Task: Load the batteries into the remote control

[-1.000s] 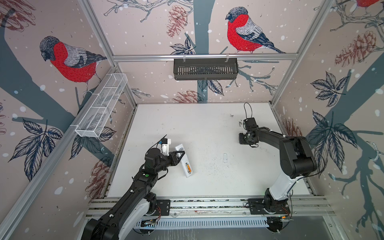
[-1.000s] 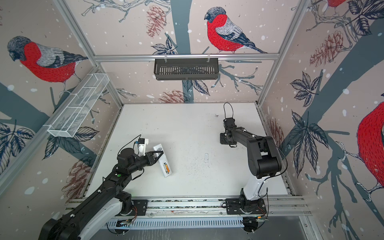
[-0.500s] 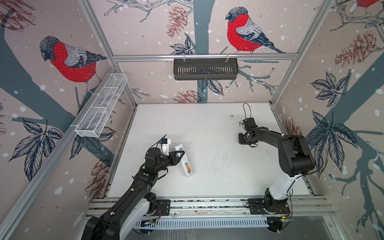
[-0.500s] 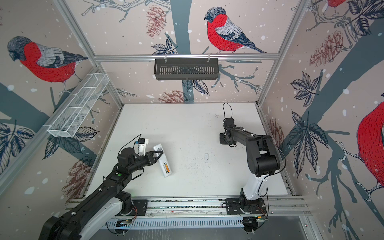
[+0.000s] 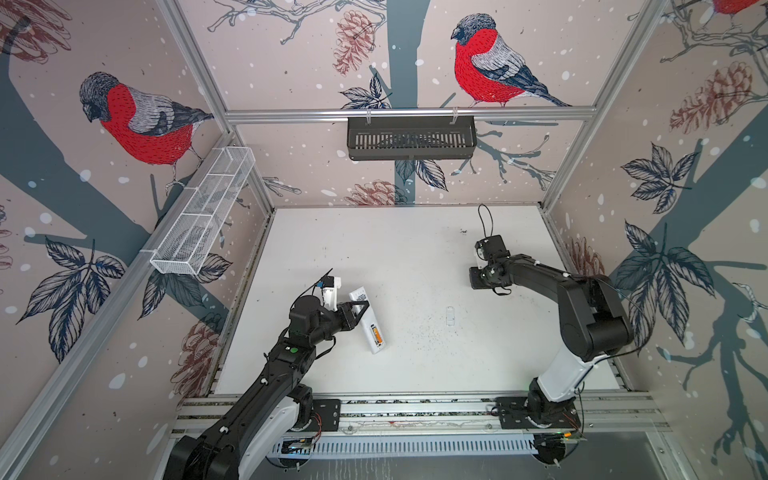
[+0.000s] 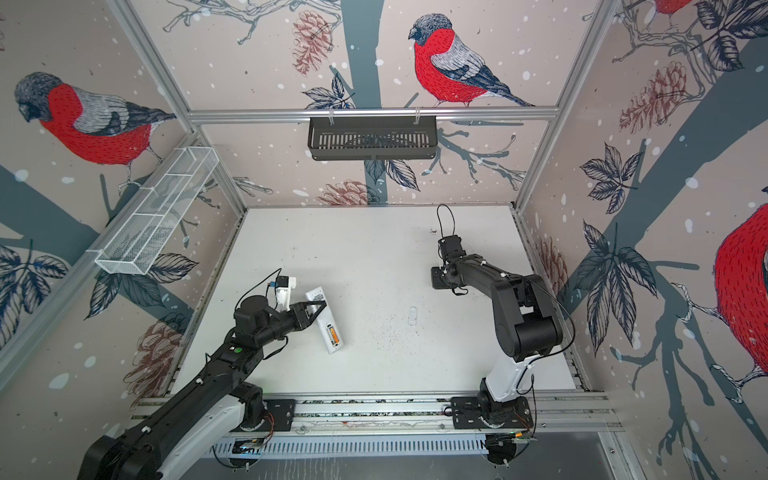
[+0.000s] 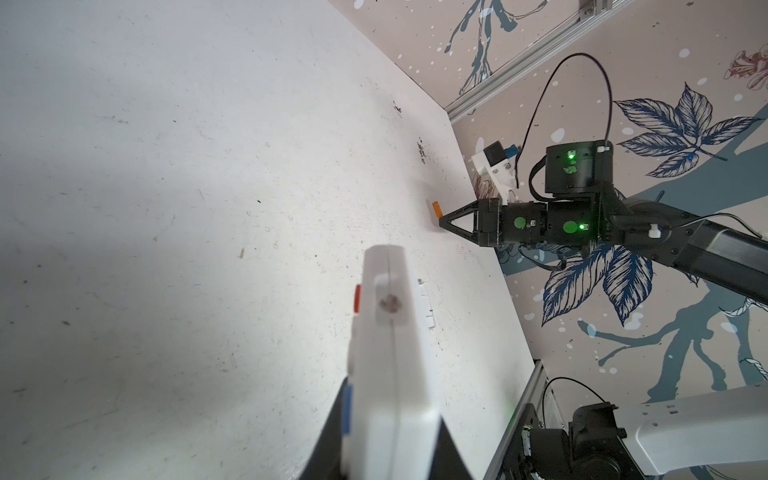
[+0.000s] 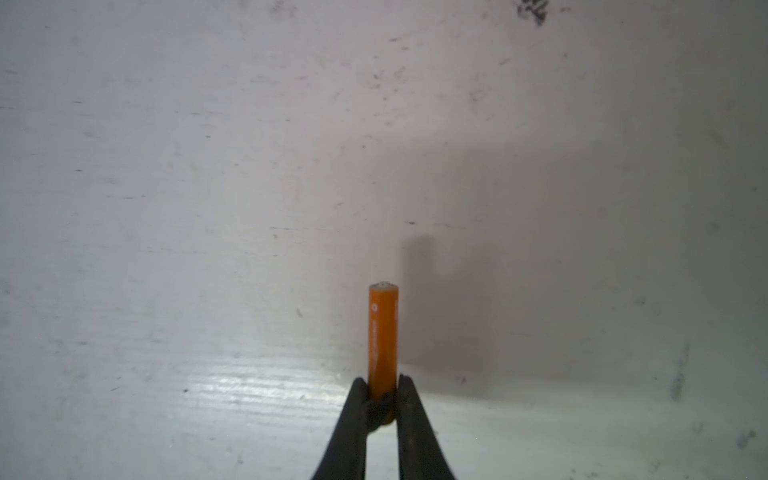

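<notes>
At right, tool (image 8: 381, 392) now clamping battery (image 8: 382, 332)

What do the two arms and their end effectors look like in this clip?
The left arm and right arm are matte black with a white lowest link. The left end effector and right end effector carry slim black fingers shaped as open triangles. White camera brackets sit at the wrists, a thin black cable loops above the right one, and green lights dot the joints.
</notes>
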You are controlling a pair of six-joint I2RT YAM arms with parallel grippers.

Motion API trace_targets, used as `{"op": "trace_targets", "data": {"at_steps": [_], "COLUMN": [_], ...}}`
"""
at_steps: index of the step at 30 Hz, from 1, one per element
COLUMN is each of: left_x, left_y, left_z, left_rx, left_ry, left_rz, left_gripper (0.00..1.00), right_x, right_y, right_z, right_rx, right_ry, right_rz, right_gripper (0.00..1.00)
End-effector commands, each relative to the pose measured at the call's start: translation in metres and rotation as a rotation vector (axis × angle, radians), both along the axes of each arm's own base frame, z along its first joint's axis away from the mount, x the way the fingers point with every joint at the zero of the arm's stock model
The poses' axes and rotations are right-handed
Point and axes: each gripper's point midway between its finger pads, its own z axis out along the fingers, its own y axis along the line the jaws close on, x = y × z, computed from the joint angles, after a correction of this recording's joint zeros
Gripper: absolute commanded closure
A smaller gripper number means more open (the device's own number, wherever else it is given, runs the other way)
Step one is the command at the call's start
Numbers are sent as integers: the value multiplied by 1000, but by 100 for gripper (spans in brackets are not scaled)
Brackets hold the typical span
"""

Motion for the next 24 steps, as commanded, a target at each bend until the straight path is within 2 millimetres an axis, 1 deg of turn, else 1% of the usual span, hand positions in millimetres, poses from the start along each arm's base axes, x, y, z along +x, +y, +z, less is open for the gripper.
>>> {"op": "trace_targets", "data": {"at_steps": [1,6,11,15,18,20,22,24], "left_x": [2,1,1,0,0,0,0,-1], "left_y": [-3,-3,-4,-5,-5,-4,-3,-4], "left_z": [12,14,17,20,21,21,22,25], "left_rx": [-22,-24,-34,-46,-47,-48,-50,-63], "left_ry": [-45,-50,-54,-59,-61,-61,-64,-72], "left_rz": [-20,-17,-22,-30,-31,-24,-20,-27], "left_gripper": [100,100,100,100,100,100,100,100], "right_x": [-3,-27,-62,-102,-137,-162,-185,-199], "right_y": [21,68,116,158,186,204,219,228], "right_z": [16,40,66,91,104,109,110,108], "right_rx": [44,111,217,302,355,394,413,428], "right_ry": [-46,-100,-141,-199,-233,-246,-250,-241], "right_rz": [78,223,369,524,640,714,774,803], "right_gripper": [85,85,85,84,84,84,84,84]}}
